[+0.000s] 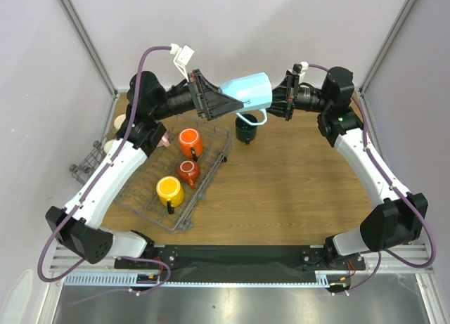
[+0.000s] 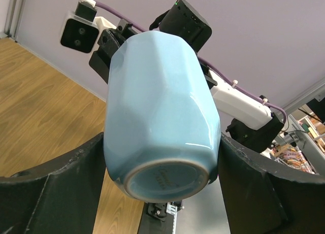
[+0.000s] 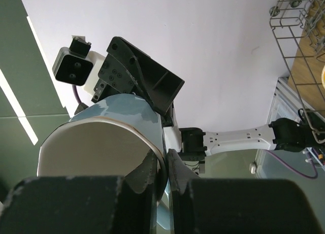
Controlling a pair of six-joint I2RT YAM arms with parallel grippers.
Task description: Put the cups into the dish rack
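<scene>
On the tabletop [image 1: 281, 197], your dish rack [image 1: 179, 225] holds several cups [image 1: 188, 171]; a green cup [image 1: 247, 129] waits, right fingers [image 3: 177, 183] pinch the blue cup [image 1: 247, 93], left fingers [image 2: 66, 178] straddle it wide, grip unclear.

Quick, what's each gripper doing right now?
Left gripper: looks shut across the light blue mug, near its base.
Right gripper: shut on that mug's rim.
</scene>
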